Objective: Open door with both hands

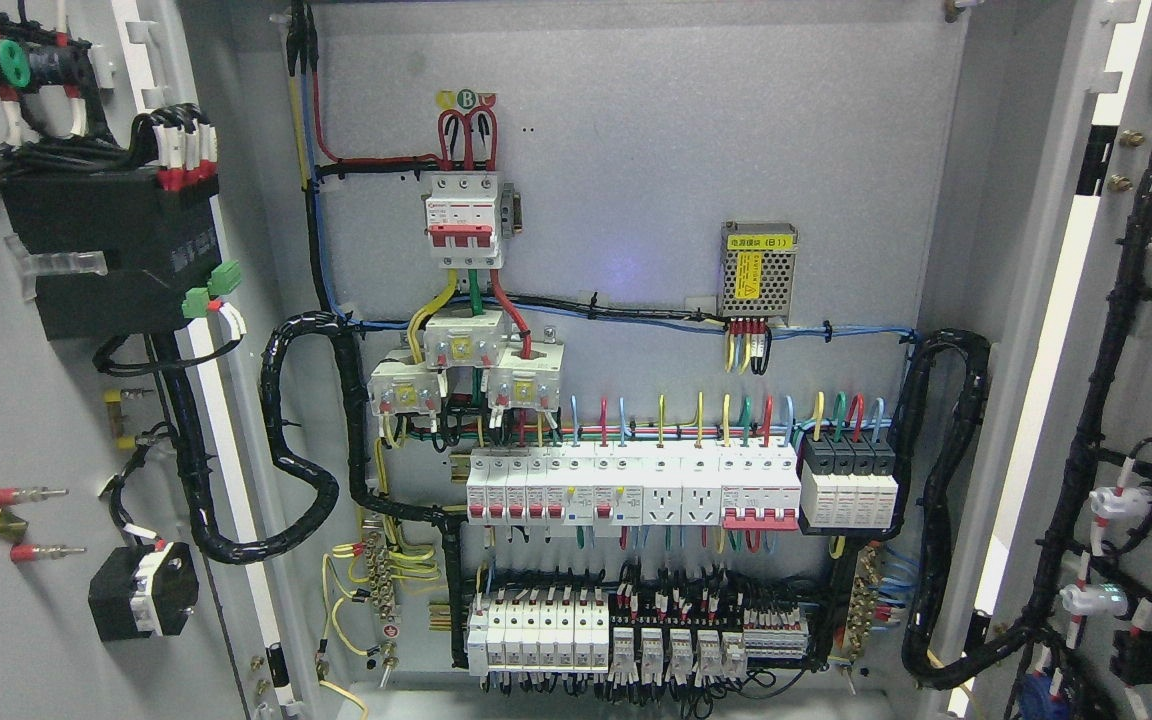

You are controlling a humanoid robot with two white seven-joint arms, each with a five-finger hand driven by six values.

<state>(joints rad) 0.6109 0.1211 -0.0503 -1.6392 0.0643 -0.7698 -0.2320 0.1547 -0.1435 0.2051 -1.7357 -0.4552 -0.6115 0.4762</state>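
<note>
Doors stand swung wide on both sides of my head view: the left door (46,400) fills the left edge with its inner face toward me, and the right door (1136,400) does the same on the right. Between them I look straight into the cabinet (636,150), onto its grey back panel. A three-pole breaker with red toggles (464,220) sits high at centre-left, and a small mesh-covered power supply with a yellow label (759,268) sits to its right. Lower down runs a long row of white breakers (626,488), with a second row of terminals (616,640) beneath it. Black cable bundles (316,440) loop from each door into the cabinet. Neither robot hand shows anywhere in my view, so I cannot tell their state.
</note>
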